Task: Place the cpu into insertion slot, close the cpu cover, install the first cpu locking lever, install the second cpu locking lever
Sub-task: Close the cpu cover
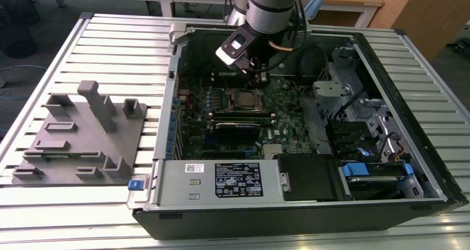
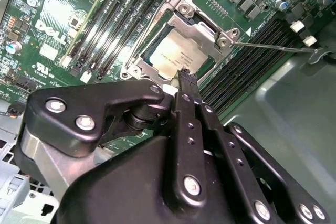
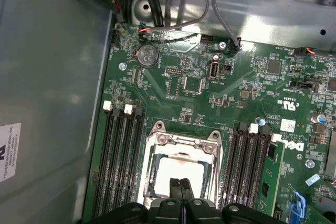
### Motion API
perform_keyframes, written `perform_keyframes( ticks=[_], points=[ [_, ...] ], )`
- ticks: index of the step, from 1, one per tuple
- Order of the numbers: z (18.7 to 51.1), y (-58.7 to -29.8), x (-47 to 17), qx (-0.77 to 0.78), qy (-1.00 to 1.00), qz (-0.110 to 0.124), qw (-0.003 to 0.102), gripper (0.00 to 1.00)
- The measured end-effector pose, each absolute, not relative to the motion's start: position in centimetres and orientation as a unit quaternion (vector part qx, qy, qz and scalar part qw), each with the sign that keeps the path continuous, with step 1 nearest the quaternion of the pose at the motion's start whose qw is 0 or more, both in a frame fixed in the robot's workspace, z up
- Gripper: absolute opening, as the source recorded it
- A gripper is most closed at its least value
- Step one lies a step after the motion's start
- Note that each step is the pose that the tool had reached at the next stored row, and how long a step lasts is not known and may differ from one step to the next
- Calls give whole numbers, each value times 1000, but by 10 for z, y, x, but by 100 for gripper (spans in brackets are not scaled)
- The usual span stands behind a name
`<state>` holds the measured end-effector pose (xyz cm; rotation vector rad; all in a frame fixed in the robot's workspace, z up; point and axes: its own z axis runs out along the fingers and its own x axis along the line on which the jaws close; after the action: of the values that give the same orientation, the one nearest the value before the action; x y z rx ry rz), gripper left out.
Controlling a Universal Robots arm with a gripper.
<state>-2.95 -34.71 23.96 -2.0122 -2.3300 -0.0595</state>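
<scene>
Second wrist view: tool (image 2: 185,75) pinched fully together, gripping nothing, tip just over the cpu (image 2: 176,56), which lies framed by the seemingly lowered cpu cover (image 2: 202,24); judgement: bear on frame, not chip, pressing straight down.

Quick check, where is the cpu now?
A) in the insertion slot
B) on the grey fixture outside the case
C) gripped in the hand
A: the cpu lies flat in the insertion slot, framed by the cpu cover, with the hand over it.
</scene>
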Motion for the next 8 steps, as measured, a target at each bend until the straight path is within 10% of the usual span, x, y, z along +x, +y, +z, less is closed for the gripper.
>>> perform_keyframes(
  ticks=[8],
  points=[
    [240, -347, -30, -640, -768, -19, 32, 11]
  ],
)
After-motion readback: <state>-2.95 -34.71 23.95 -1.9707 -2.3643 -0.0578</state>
